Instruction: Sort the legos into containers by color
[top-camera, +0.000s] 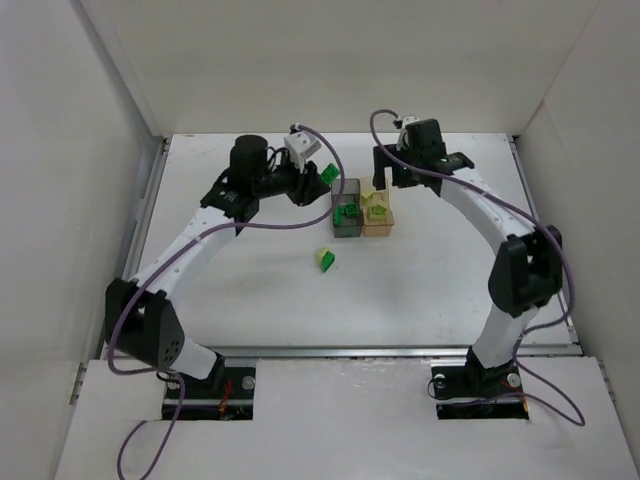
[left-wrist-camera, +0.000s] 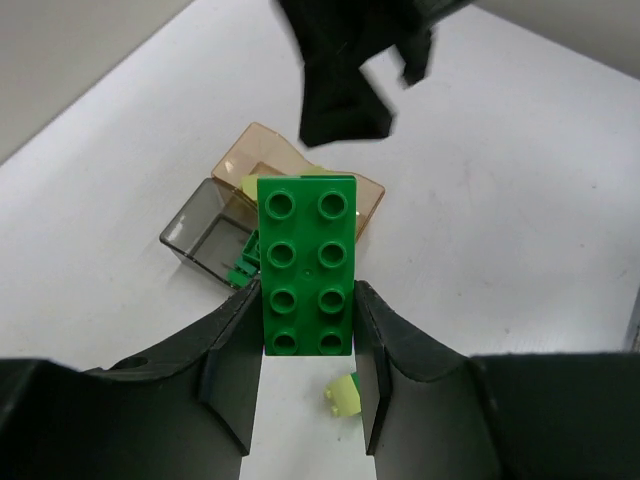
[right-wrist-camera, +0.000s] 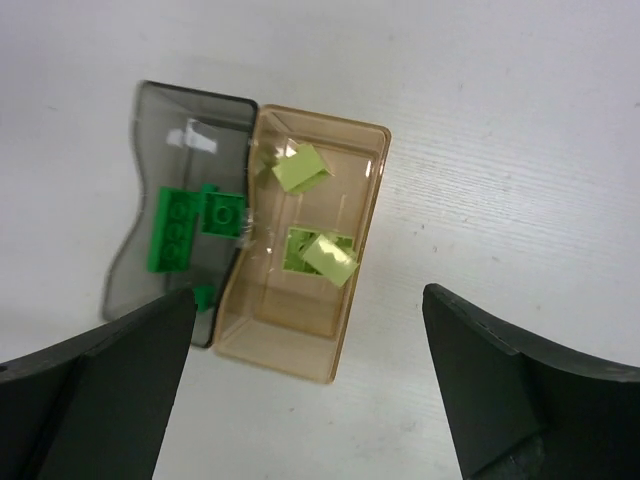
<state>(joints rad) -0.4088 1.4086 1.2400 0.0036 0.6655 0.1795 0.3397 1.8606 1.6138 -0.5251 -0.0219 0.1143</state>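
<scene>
My left gripper (left-wrist-camera: 306, 350) is shut on a dark green two-by-four lego (left-wrist-camera: 306, 262) (top-camera: 326, 173) and holds it above the table, just left of the containers. The smoky grey container (right-wrist-camera: 180, 200) holds dark green legos (right-wrist-camera: 175, 228). The pale orange container (right-wrist-camera: 305, 240) adjoins it on the right and holds pale yellow-green legos (right-wrist-camera: 325, 255). A pale yellow-green lego (top-camera: 326, 259) lies loose on the table in front of the containers; it also shows in the left wrist view (left-wrist-camera: 343, 395). My right gripper (right-wrist-camera: 310, 400) is open and empty above the containers (top-camera: 400, 180).
White walls enclose the table (top-camera: 430, 290) on the left, back and right. The arm bases (top-camera: 210, 385) sit at the near edge.
</scene>
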